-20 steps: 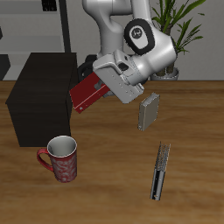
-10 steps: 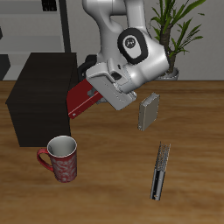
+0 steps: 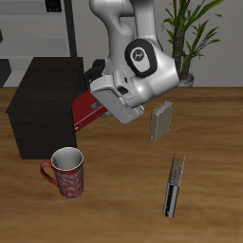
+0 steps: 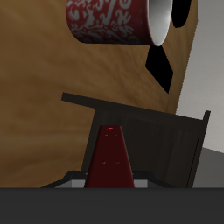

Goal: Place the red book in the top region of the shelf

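Observation:
My gripper (image 3: 98, 98) is shut on the red book (image 3: 85, 110) and holds it tilted in the air, right beside the upper edge of the shelf (image 3: 43, 104), the dark boxy cabinet. In the wrist view the red book (image 4: 111, 157) sticks out from between my fingers, with the shelf (image 4: 149, 131) just beyond it. The arm's hand covers the held end of the book in the exterior view.
A red patterned mug (image 3: 66, 172) stands in front of the shelf near the table's front edge; it shows in the wrist view too (image 4: 114, 22). A grey book (image 3: 160, 121) stands upright mid-table. A thin black book (image 3: 174, 186) lies nearer the front. A potted plant (image 3: 190, 38) stands behind.
My gripper has carried the red book sideways toward the shelf, and the wrist has turned a little. The other things have not moved.

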Tool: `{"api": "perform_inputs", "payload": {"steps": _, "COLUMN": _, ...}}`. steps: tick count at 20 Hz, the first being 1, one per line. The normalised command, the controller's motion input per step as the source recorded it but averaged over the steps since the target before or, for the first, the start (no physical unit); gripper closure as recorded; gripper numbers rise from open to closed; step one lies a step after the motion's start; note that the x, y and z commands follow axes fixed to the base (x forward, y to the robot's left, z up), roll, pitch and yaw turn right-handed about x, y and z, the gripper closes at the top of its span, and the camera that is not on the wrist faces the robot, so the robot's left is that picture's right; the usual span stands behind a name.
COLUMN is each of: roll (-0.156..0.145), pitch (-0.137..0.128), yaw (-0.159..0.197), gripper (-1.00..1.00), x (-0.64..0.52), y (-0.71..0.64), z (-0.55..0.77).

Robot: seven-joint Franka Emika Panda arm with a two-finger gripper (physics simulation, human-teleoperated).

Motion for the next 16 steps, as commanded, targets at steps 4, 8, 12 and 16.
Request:
{"api": "perform_inputs", "payload": {"steps": 4, "roll": -0.074, "pitch": 0.04, "yaw": -0.016, "gripper": 1.0, "x": -0.07, "y": -0.28, "z": -0.08}}
{"api": "perform_inputs", "payload": {"steps": 8, "roll": -0.039, "pitch": 0.024, "yaw": -0.02, "gripper": 1.0, "x": -0.01, "y": -0.15, "z": 0.03}}
{"api": "perform_inputs", "payload": {"steps": 12, "roll": -0.029, "pitch": 0.003, "yaw": -0.019, "gripper": 1.0, "x": 0.08, "y": -0.21, "z": 0.01}}
{"api": "perform_inputs", "payload": {"steps": 16, "roll": -0.049, "pitch": 0.036, "yaw": -0.017, "gripper": 1.0, "x": 0.09, "y": -0.29, "z": -0.03}}
